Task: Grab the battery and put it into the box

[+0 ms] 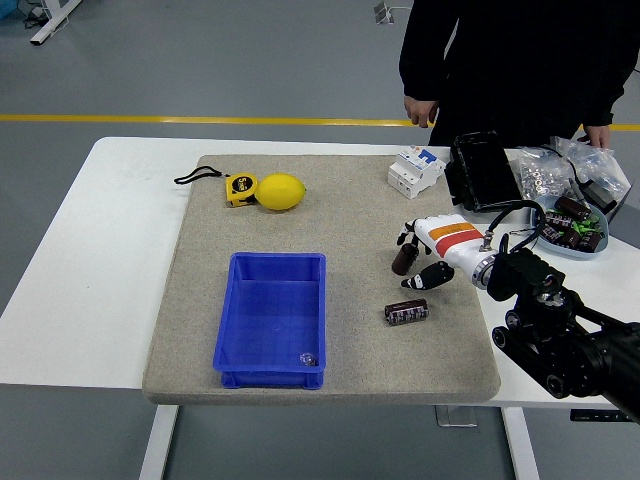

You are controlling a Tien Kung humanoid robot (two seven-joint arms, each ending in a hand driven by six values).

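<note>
Currently the right hand (pixel 418 256) cups the upright battery (pixel 404 260), fingers half curled, not clearly gripping. Blue box (pixel 270 318) lies at eight o'clock.

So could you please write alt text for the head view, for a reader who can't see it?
The robot's right hand reaches in from the right, fingers open around an upright dark battery on a grey mat. A second battery lies nearer, right of an open blue box. A person stands behind the table.

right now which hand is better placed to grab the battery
Right. The right hand is already at the upright battery, fingers open around it, with a second battery lying just nearby. No left arm is in view.
</note>
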